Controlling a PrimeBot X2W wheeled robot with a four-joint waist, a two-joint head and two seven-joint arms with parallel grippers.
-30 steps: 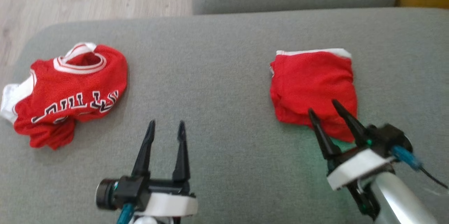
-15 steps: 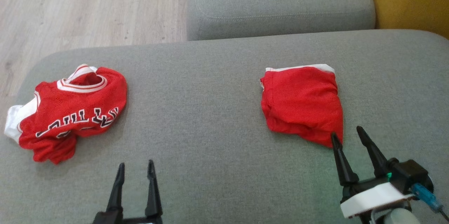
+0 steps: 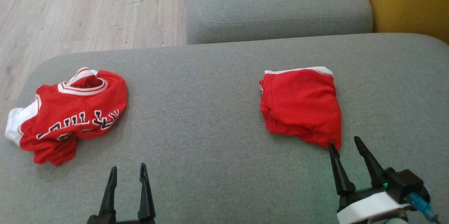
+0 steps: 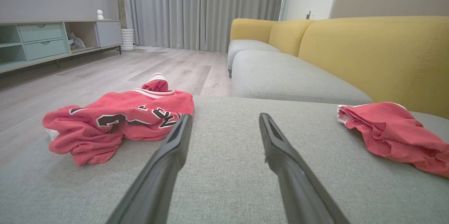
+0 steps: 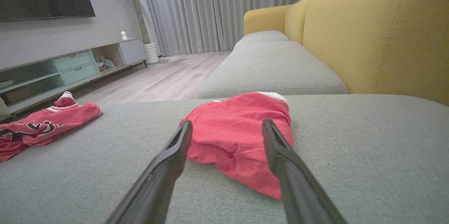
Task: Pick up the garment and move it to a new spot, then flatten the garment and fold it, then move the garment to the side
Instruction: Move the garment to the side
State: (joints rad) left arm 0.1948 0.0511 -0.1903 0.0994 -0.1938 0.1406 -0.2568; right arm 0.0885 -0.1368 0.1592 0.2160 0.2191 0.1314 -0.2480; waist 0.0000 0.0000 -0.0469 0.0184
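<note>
The left gripper [image 3: 128, 168] sat low at the near edge of the grey cushion [image 3: 210, 111], fingers pointing away from the robot, fully parted and holding nothing. The right gripper [image 3: 344, 142] was further out and tilted slightly leftward, its fingers spread just as wide, also empty.

The garment [image 3: 301, 106] lay folded into a compact red block on the cushion's right half, its white band at the far edge. Its near right corner came down just beside the right gripper's inner fingertip; contact could not be made out. The left gripper was well apart from it. A crumpled jersey [image 3: 73, 111] lay at the cushion's left end, ahead and to the left of the left gripper.

The right wrist view looked along the open right gripper [image 5: 227, 123] and showed the garment [image 5: 238, 111] just past the tips, layered at its near edge, with the jersey [image 5: 45, 124] far off to the side. The left wrist view added the room behind: the left gripper [image 4: 225, 116] framed bare cushion, jersey [image 4: 119, 118] on one side, garment [image 4: 389, 129] on the other, below a yellow backrest [image 4: 372, 52].
</note>
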